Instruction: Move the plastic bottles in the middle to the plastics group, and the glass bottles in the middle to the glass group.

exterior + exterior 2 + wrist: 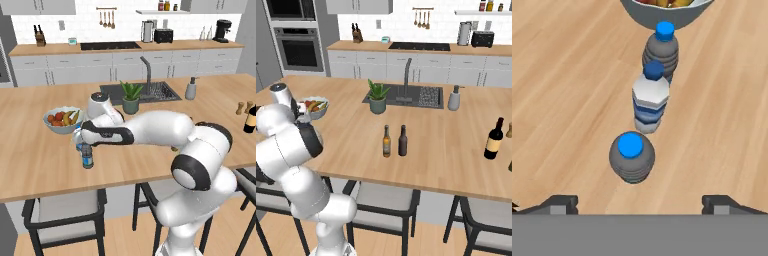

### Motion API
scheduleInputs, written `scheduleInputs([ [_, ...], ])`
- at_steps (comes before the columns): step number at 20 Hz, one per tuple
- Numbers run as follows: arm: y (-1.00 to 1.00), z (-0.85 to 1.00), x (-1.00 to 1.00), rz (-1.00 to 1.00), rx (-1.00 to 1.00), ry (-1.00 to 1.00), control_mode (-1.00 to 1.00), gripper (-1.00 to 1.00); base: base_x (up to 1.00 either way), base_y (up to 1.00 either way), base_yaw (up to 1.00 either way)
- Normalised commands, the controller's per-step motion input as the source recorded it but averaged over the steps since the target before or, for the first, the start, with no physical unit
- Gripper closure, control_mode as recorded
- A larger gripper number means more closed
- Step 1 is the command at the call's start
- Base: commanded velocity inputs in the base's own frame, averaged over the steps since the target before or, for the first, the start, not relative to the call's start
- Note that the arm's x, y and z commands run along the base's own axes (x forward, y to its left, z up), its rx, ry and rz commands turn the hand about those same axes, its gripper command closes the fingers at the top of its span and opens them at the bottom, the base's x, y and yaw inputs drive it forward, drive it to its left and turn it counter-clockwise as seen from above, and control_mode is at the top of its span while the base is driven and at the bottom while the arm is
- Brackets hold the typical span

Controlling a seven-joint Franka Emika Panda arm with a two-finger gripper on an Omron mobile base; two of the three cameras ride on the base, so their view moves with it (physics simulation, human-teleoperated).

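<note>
Wooden boards of a long kitchen table point(30, 165) carry everything, with a fruit bowl point(62, 120) serving as the landmark near its left part. Hovering just in front of the bowl, the pincer point(640, 202) has its two dark fingertips point(559, 204) spread wide with nothing between them. Below it in the hand view, three bottles stand upright in a row running toward the bowl: a grey ribbed plastic bottle point(632, 157) with a blue cap nearest the pincer, then a clear water bottle point(650, 100) with a white and blue label, then another grey bottle point(661, 50) right before the bowl's rim. From the left base view, the nearest bottle point(87, 156) stands free on the wood, in front of the bowl and just under the arm's dark wrist. Well to the right of the bowl, in the middle of the table, two slim brown glass bottles point(387, 141) stand side by side, close but apart. Farther right again, a dark wine bottle point(494, 138) with a pale label stands near the table's end. Behind the bowl and to its right, a potted plant point(377, 97) sits by the sink point(421, 96).
</note>
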Motion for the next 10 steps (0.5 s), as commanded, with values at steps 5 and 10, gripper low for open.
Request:
scheduleInputs([
  [5,-0.65,0.51,-0.28,-0.13,0.01,0.00,-1.00,-1.00,0.00,0.00,0.00],
  [10,-0.99,0.28,-0.03,-0.22,0.00,0.04,-1.00,-1.00,0.00,0.00,0.00],
])
